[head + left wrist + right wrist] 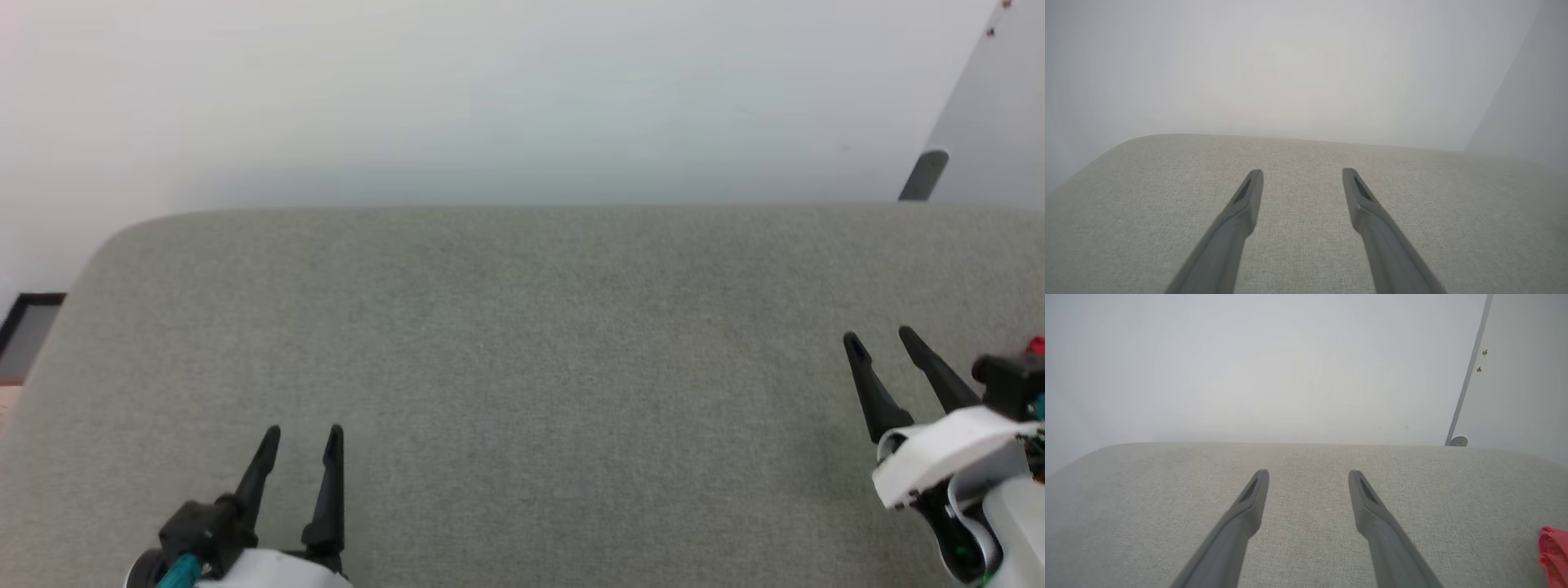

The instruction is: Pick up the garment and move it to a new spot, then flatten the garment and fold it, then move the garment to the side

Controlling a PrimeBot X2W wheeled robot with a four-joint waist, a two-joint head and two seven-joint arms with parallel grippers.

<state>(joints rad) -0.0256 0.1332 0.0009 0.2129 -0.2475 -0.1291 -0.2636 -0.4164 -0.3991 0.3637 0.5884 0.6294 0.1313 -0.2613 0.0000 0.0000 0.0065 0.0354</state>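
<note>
A small piece of the red garment [1553, 551] shows at the right edge of the right wrist view, lying on the grey-green cushion [1306, 490]; a red sliver of the garment [1036, 345] also peeks out behind the right arm in the head view. The rest of it is out of view. My right gripper [879, 336] hovers over the cushion's right part, open, with nothing between its fingers; the red fabric lies to its right. At the lower left my left gripper [303, 434] stands open and empty above the bare cushion [522, 367]. Each wrist view shows its gripper's two dark fingers spread: left gripper [1302, 173], right gripper [1308, 474].
The cushion's far edge runs along a pale wall [490, 98]. Its left corner is rounded, with a dark frame on the floor [28, 327] beyond it. A white panel with a grey foot [924, 175] leans at the back right.
</note>
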